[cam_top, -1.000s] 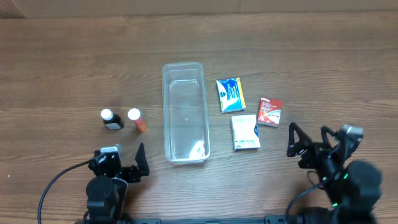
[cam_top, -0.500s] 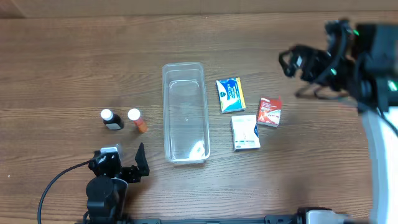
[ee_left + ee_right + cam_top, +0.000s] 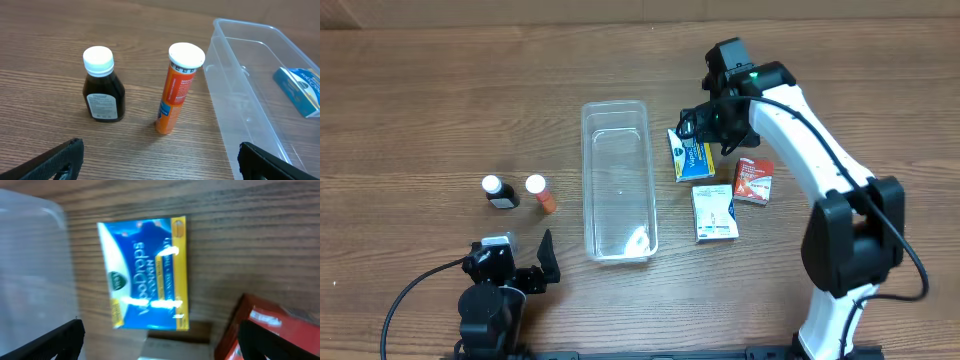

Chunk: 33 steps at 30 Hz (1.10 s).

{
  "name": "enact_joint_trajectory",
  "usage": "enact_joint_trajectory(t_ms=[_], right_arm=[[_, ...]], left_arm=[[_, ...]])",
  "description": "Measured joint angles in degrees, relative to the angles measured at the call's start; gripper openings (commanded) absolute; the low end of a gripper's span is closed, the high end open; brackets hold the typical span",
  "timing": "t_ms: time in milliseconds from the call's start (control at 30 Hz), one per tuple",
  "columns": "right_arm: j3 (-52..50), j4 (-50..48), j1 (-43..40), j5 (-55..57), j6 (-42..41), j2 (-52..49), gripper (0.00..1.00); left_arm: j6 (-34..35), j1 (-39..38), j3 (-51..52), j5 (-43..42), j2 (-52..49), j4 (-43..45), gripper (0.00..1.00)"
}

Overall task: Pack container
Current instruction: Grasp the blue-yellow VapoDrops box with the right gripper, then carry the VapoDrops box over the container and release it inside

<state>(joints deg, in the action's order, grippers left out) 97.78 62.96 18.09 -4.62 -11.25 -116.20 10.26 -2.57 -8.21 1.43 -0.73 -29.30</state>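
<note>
The clear container lies lengthwise mid-table and holds nothing; it also shows in the left wrist view and the right wrist view. A blue packet, a red packet and a white packet lie to its right. A dark bottle and an orange tube stand to its left. My right gripper is open and empty above the blue packet. My left gripper is open and empty near the front edge, facing the dark bottle and the orange tube.
The red packet's corner shows at the lower right of the right wrist view, the white packet's edge just below the blue one. The right arm stretches over the table's right side.
My right arm has swung from the near right edge to the far right, then left over the blue packet. The left arm and all objects have not moved.
</note>
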Motion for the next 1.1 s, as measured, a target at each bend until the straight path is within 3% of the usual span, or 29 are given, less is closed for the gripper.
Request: enact_joint_trajectory(t_ms=[367, 967, 1100], right_arm=[[0.0, -4.8, 0.6, 0.2, 6.8, -3.2, 1.00], [0.0, -5.5, 2.9, 2.4, 4.4, -10.3, 1.00], [0.0, -5.3, 2.9, 2.5, 3.2, -10.8, 0.83]], left_arm=[[0.0, 0.0, 0.0, 0.0, 0.0, 0.0, 1.00], [0.0, 0.0, 0.0, 0.0, 0.0, 0.0, 1.00], [0.0, 0.0, 0.0, 0.0, 0.0, 0.0, 1.00]])
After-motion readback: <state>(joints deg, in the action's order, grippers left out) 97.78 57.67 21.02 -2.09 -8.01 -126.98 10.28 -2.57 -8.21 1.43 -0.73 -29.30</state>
